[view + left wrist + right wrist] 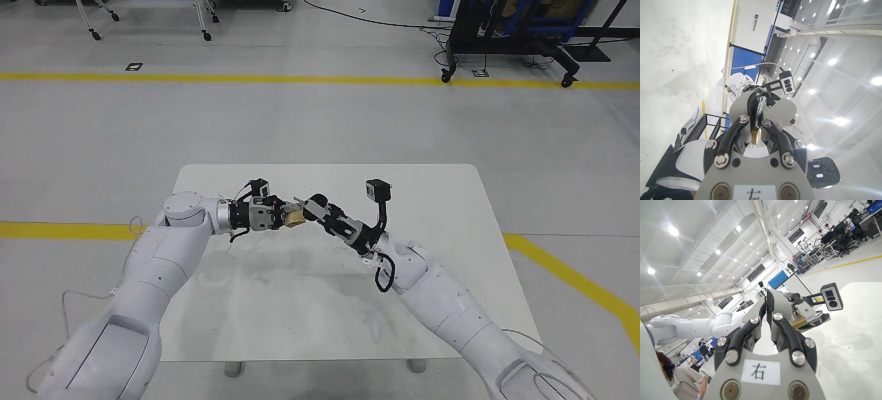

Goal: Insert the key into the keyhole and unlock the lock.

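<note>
A small brass lock (293,216) hangs above the middle of the white table (440,290), with my left gripper (277,214) shut on it. In the left wrist view the brass body (754,135) sits between the left gripper's (760,97) fingers, and the lock's silver shackle (761,106) runs from it between the finger pads. My right gripper (309,208) faces the left one, almost touching, and is shut on the key. In the right wrist view its pads (766,298) press together and hide the key. The lock (798,322) lies just beyond them.
Both arms meet in the air over the table, with bare tabletop (300,300) beneath them. The table's far edge (330,166) and right edge (500,260) border open floor. Wheeled racks (510,50) stand far behind.
</note>
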Motion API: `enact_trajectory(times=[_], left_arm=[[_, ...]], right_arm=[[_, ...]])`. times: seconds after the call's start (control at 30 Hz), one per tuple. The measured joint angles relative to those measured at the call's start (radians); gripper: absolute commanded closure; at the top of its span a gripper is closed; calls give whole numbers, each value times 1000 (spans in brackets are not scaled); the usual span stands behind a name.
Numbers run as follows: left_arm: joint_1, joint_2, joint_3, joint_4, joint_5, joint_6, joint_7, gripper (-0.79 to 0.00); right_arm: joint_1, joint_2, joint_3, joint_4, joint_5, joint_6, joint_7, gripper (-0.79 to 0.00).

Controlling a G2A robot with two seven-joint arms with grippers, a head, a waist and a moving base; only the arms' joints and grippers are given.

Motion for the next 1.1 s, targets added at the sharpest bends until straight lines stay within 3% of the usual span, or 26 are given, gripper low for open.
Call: enact_trajectory(times=[0.2,0.37,0.53,0.6,1.0,1.1], left_arm=[[36,13,-6,-61,56,53,104,0],[52,17,-5,-88,76,145,152,0],[63,19,5,-129,107,250,200,0],[71,22,-2,-150,106,262,216,0],[77,24,-8,-164,100,259,217,0],[86,24,-10,-173,98,254,229,0]], right_arm=[[-6,3,8,-35,-81,24,21,0],[-49,39,104,-128,-428,44,9,0],[-189,74,194,-337,-898,300,-94,0],[-240,80,209,-398,-989,351,-137,0],[-260,82,217,-422,-1010,359,-163,0],[-252,85,223,-450,-1061,406,-156,0]])
